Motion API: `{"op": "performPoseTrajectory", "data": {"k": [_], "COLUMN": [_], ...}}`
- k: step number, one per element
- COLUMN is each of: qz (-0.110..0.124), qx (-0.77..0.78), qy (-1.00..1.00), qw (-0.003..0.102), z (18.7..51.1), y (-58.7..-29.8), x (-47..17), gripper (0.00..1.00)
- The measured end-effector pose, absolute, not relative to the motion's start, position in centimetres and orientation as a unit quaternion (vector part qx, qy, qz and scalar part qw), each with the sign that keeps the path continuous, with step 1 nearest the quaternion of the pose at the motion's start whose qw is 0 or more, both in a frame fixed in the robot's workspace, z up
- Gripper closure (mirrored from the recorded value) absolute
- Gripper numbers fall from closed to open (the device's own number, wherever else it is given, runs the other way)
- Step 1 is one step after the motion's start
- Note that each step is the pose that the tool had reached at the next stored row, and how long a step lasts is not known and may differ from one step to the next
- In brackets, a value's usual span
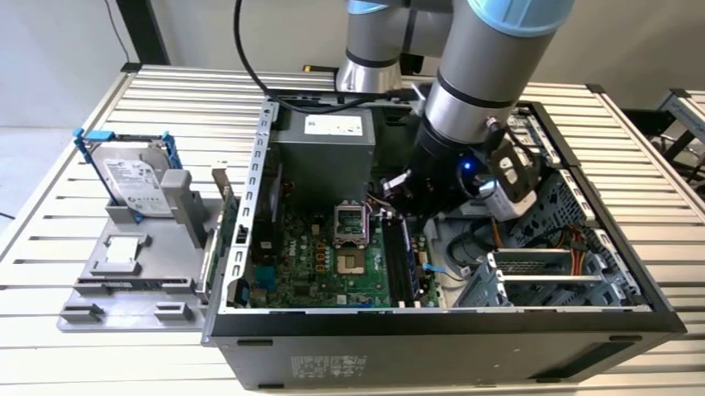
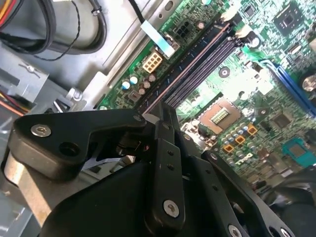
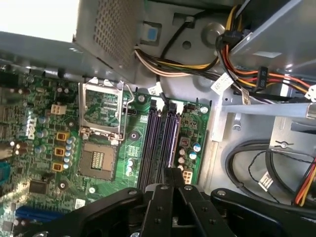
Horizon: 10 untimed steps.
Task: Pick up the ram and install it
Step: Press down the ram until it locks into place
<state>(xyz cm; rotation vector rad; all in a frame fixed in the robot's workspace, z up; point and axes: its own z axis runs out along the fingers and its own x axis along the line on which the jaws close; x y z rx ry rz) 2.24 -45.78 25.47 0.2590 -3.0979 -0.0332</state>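
Tool (image 3: 170,177) sits over motherboard slots (image 3: 160,143), apparently pressing ram (image 2: 197,64).

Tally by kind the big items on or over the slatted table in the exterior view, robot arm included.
Open computer case: 1
Hard drive in blue bracket: 1
Grey holder stand: 1
Robot arm: 1
Total: 4
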Motion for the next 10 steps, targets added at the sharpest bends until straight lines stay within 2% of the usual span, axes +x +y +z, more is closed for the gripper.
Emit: {"op": "performPoseTrajectory", "data": {"k": [10], "qz": [-0.009], "qx": [0.145], "qy": [-0.989], "qw": [0.009], "z": [25.92], "y": [-45.78], "x": [2.24], "gripper": [1.00]}}
